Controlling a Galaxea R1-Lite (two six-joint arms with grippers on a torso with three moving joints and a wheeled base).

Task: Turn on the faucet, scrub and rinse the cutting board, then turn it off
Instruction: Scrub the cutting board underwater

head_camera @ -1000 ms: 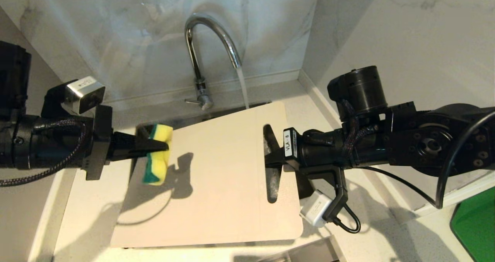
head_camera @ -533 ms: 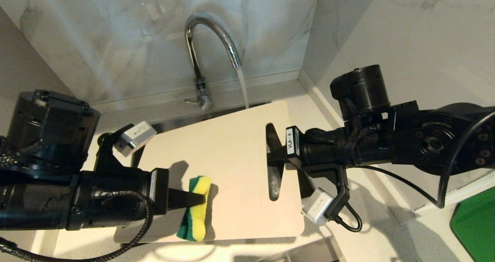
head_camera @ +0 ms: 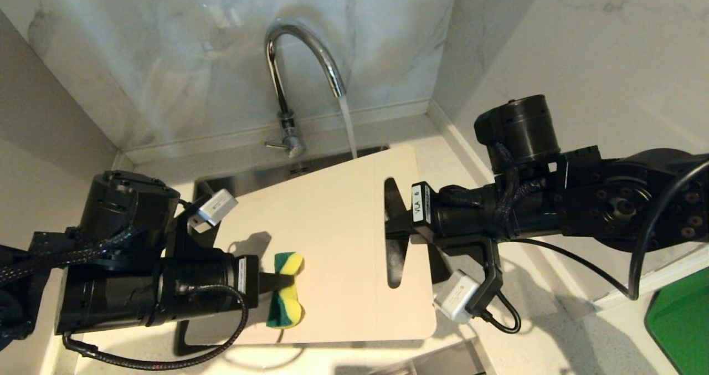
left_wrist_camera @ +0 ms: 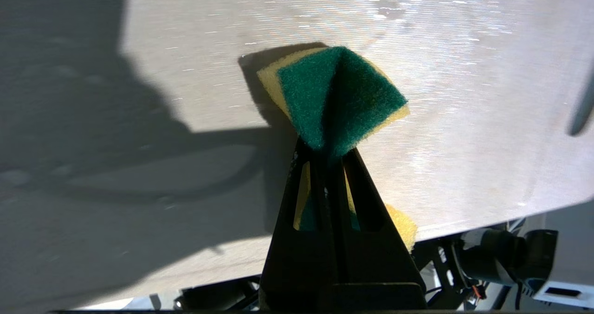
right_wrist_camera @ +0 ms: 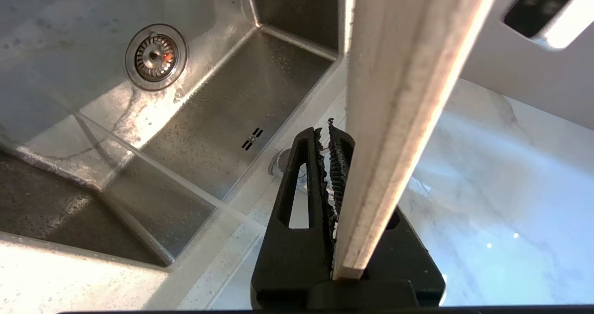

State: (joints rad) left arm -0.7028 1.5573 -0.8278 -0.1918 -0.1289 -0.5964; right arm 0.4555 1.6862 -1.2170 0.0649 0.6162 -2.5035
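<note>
Water runs from the chrome faucet [head_camera: 302, 54] down behind the far edge of the beige cutting board [head_camera: 332, 236], which is held tilted above the sink. My right gripper [head_camera: 396, 228] is shut on the board's short end beside the handle slot. The right wrist view shows the board's edge [right_wrist_camera: 399, 96] running past the right gripper [right_wrist_camera: 332, 135], whose jaws are nearly together. My left gripper [head_camera: 285, 281] is shut on a yellow-and-green sponge [head_camera: 288, 303] pressed on the board's near part. In the left wrist view, the left gripper [left_wrist_camera: 327, 149] pinches the sponge [left_wrist_camera: 334, 91] against the board [left_wrist_camera: 464, 73].
The steel sink [right_wrist_camera: 222, 110] with its drain [right_wrist_camera: 156, 56] lies under the board. The faucet's lever [head_camera: 277, 145] points left at its base. Marble walls close in behind and to the right. A green object [head_camera: 681, 319] sits on the counter at the lower right.
My left gripper has carried the sponge from the board's far-left edge over to its near part. The right gripper and board have barely moved. Water has kept running.
</note>
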